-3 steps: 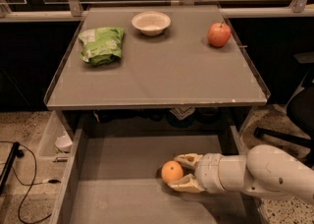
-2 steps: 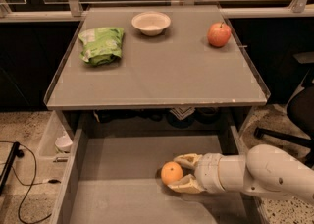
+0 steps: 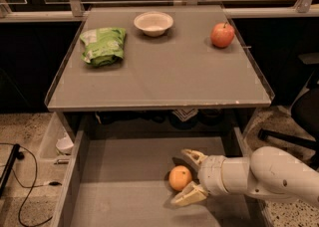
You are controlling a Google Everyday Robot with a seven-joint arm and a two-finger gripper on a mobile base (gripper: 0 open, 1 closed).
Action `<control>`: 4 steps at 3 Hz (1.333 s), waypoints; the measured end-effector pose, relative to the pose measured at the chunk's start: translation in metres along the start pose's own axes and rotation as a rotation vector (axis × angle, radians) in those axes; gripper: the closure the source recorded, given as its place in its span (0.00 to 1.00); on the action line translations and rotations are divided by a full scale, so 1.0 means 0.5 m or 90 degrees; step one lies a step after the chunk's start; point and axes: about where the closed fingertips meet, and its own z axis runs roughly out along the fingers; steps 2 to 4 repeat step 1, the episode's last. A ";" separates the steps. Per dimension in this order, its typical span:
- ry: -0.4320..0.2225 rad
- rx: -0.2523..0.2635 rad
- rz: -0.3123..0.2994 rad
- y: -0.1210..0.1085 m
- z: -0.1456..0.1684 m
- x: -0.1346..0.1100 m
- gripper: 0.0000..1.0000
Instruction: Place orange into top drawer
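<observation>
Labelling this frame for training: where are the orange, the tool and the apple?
orange (image 3: 179, 178): camera view, centre of its skin.
tool (image 3: 180, 178): camera view, between its open fingertips, in the drawer (image 3: 124, 171).
apple (image 3: 222, 35): camera view, centre of its red side.

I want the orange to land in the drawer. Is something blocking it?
Nothing visible blocks it. The orange is already inside the top drawer, between the open fingers of the gripper, which reaches in from the right.
</observation>
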 end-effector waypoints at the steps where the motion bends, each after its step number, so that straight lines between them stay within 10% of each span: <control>1: 0.000 0.000 0.000 0.000 0.000 0.000 0.00; 4: 0.000 0.000 0.000 0.000 0.000 0.000 0.00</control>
